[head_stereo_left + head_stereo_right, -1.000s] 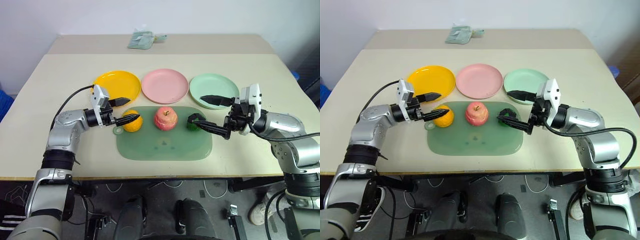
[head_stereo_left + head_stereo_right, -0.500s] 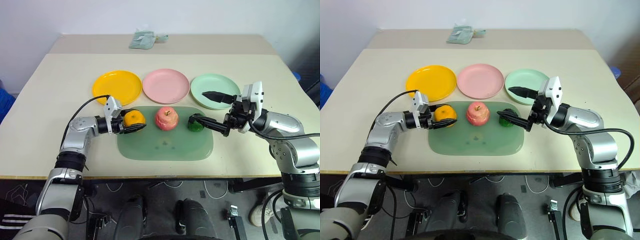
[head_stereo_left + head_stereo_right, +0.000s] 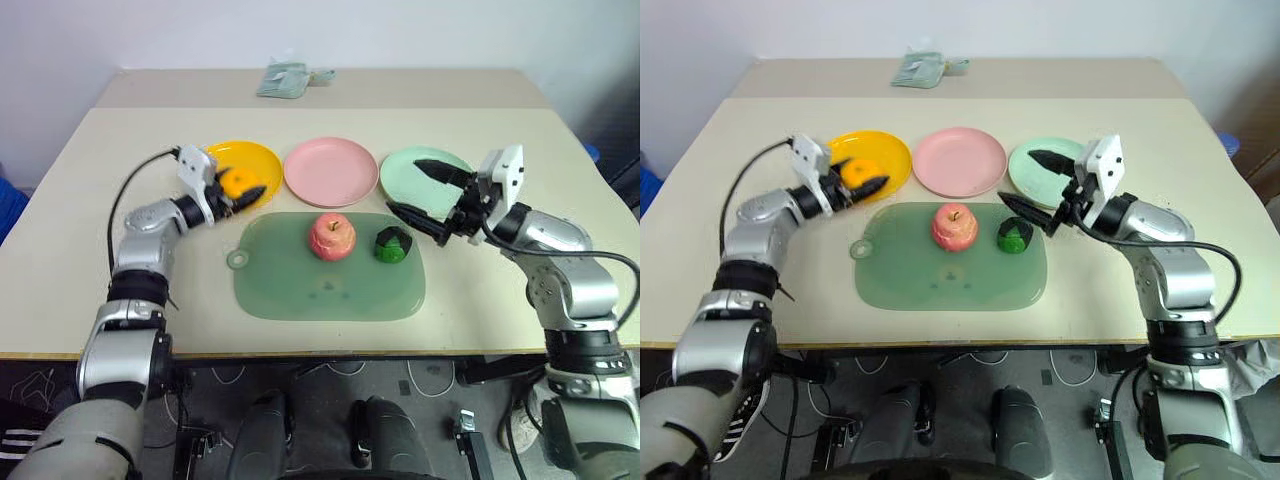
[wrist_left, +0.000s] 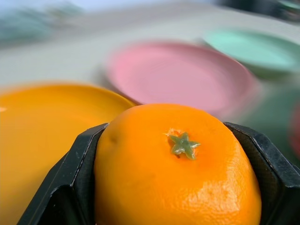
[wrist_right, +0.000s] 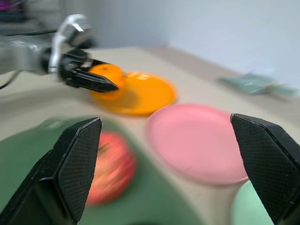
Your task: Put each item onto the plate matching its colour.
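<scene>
Left hand (image 3: 243, 190) is clenched on the orange fruit (image 3: 237, 181), carrying it level above the near edge of the yellow-orange plate (image 3: 262, 161), so the drop point lies directly beneath and slightly beyond its fingers. Right hand (image 3: 424, 193) stands spread and empty between the mint green plate (image 3: 404, 172) and the green mat (image 3: 330, 285) on the counter (image 3: 90, 250). The dark green lump (image 3: 391, 244) sits just below and inward of it, nearer this arm than the pink-red apple (image 3: 332, 236).
</scene>
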You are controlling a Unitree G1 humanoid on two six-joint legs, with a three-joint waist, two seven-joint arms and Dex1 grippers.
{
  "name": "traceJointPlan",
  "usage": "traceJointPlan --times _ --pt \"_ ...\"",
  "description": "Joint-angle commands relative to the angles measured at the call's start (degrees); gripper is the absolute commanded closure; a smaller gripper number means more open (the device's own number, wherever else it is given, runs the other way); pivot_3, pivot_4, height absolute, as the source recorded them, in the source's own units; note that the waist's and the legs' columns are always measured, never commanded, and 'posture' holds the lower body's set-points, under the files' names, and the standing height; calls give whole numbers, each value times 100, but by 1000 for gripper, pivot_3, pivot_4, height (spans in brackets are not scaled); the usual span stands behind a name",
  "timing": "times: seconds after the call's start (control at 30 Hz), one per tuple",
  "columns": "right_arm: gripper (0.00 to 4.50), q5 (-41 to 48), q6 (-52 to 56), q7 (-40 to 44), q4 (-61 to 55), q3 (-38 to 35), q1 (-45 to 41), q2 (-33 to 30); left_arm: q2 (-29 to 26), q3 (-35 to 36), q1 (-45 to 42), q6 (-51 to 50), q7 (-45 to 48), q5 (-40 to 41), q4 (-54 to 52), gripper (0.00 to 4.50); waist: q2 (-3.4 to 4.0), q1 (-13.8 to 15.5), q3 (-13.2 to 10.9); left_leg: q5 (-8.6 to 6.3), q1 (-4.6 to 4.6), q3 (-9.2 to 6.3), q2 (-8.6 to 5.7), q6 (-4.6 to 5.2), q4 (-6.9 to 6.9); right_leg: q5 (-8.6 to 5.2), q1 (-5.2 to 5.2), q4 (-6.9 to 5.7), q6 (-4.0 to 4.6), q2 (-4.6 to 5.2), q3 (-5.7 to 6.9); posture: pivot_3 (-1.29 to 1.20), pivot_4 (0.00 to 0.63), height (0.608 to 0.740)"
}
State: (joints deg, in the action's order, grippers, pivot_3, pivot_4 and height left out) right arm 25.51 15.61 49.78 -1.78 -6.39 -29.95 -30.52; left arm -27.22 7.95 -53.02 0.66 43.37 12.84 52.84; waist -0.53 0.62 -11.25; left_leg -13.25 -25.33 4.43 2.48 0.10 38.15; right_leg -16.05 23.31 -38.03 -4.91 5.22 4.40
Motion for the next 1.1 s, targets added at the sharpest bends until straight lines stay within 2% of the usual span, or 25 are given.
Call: traceJointPlan --times 0.03,0.2,0.4,0.47,0.5,0.67,0.8,0.87,0.93,1.0,1.1 --pt "0 -61 -211 -7 -21 89 -130 97 9 259 -374 270 -599 -45 559 1343 0 9 0 0 -1 1 0 0 0 0 0 1 0 0 0 0 150 740" --pt "0 -28 -181 76 -57 220 -158 158 153 300 -733 612 -1329 -247 1350 1343 -1 9 -1 0 -6 2 -2 0 3 3 1 3 -6 0 0 0 150 740" --pt "0 16 -127 68 -163 219 -73 145 251 421 -795 750 -1452 -226 1685 1343 -1 -5 -1 0 -6 3 -2 -1 2 3 2 3 -6 0 0 0 150 740" --pt "0 45 -99 79 -234 204 -15 122 236 462 -804 821 -1460 -202 1706 333 -1 -16 -1 0 -6 4 -2 -1 2 3 4 2 -6 -1 0 0 150 740" --pt "0 60 -83 82 -263 198 5 113 240 496 -814 832 -1436 -174 1704 15 -1 -15 -1 1 -6 4 -2 -1 2 3 4 2 -6 -2 0 0 150 740" --pt "0 116 -19 91 -361 154 81 80 139 254 -818 1222 -1329 -511 1564 15 -2 -4 0 0 -6 5 -2 -1 2 3 4 2 -5 -1 0 0 150 740" --pt "0 166 33 127 -414 161 86 67 213 285 -726 1112 90 -171 1027 15 -2 15 -1 1 -8 6 -3 -2 2 3 4 3 -5 -1 0 0 150 740" --pt "0 194 49 180 -400 181 88 61 296 130 -363 887 1318 156 256 15 -1 -2 0 1 -8 7 -3 -2 3 3 4 4 -5 -1 0 0 150 740" --pt "0 225 75 264 -400 203 108 44 350 12 -14 478 2086 450 -459 15 -1 -9 0 10 -6 9 -2 -18 1 3 3 4 -5 -2 -1 0 150 740" --pt "0 319 180 455 -472 229 191 -39 404 -136 382 -173 2598 755 -1214 15 0 -19 0 16 -5 9 -1 -28 0 3 3 3 -5 -2 -1 0 150 740" --pt "0 305 170 682 -530 289 296 -190 516 -413 819 -560 2854 812 -1931 15 0 -26 0 16 -5 7 1 -27 1 3 3 2 -5 -4 -4 0 150 740"
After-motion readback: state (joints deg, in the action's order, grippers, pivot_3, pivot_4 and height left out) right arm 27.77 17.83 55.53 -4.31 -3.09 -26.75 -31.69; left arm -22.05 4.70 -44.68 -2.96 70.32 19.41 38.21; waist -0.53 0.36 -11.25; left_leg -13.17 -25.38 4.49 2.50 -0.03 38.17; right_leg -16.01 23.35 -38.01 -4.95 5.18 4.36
